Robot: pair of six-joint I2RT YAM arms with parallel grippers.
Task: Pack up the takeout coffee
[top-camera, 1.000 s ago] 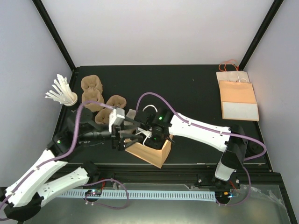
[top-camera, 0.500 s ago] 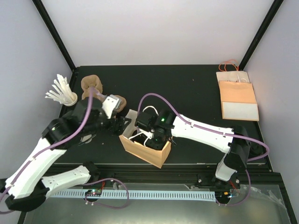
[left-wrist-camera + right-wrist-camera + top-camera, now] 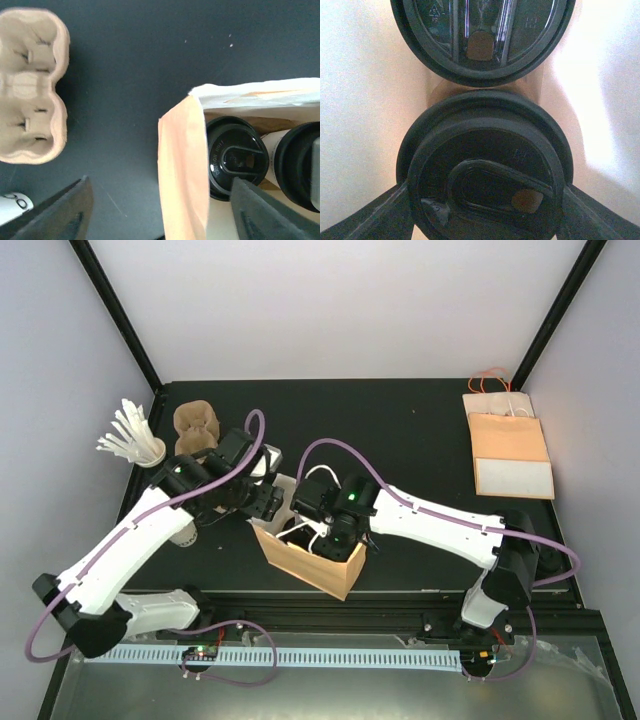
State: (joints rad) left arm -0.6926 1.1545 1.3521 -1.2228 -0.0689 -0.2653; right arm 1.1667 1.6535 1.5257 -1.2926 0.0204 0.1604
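right gripper [image 3: 485, 215] is down in the mouth of the brown paper bag [image 3: 322, 565], which stands by the near edge of the desk [image 3: 430, 430], a little left of the middle. the takeout coffee [image 3: 485, 165] sits directly under that wrist, upright, its long axis straight up and down, black lid facing up. the jaws are spread wide with a finger tight against each side of the lid, so i read that as a grip on the cup. a second lidded cup [image 3: 480, 35] stands just beside it in the bag. the left gripper [image 3: 165, 212] hangs wide open and empty over the bag wall on its own side, one finger over bare desk, the other over the opening. the right arm is plainly the nearer one. the move looks like letting go and lifting straight up, clear of the neighbouring lid.
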